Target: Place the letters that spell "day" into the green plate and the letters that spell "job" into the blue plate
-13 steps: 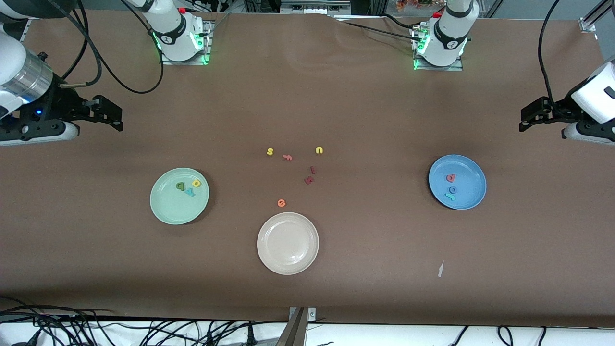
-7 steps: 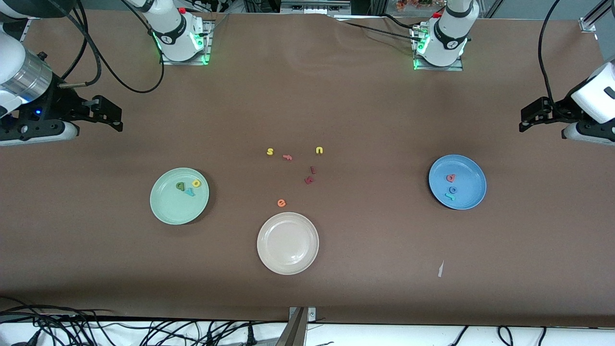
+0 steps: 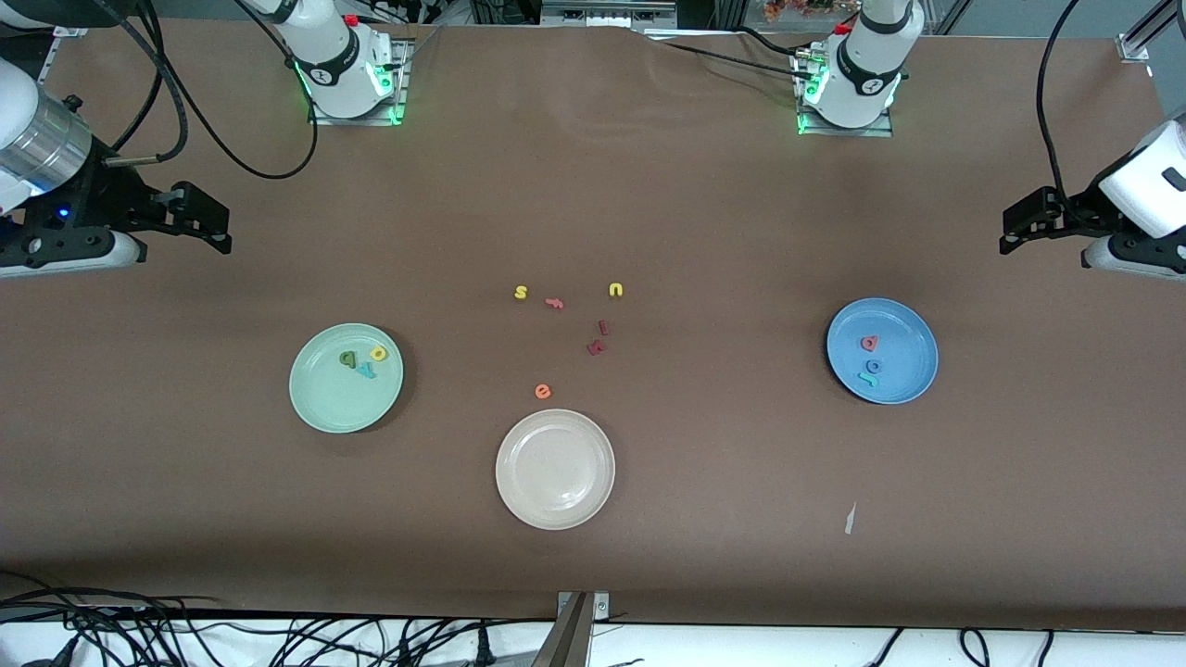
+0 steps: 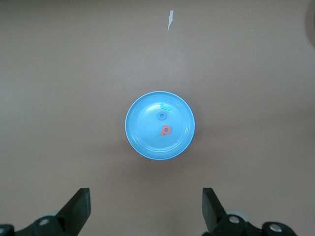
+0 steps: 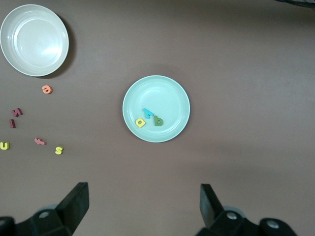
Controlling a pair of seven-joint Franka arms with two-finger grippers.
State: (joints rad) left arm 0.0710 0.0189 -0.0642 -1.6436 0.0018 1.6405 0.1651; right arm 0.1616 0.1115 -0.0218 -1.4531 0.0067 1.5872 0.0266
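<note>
The green plate holds a dark green letter, a yellow one and a teal y. In the blue plate lie a salmon-red letter, a blue o and a teal hook. My left gripper hangs open and empty over bare table at the left arm's end, looking at the blue plate. My right gripper is open and empty over the right arm's end, with the green plate in its view.
A cream plate sits mid-table, nearest the front camera. Loose letters lie just farther off: orange e, dark red pieces, yellow s, yellow u, a salmon f. A white scrap lies near the front edge.
The right gripper has risen slightly. The left gripper has barely shifted. Plates and letters are where they were.
</note>
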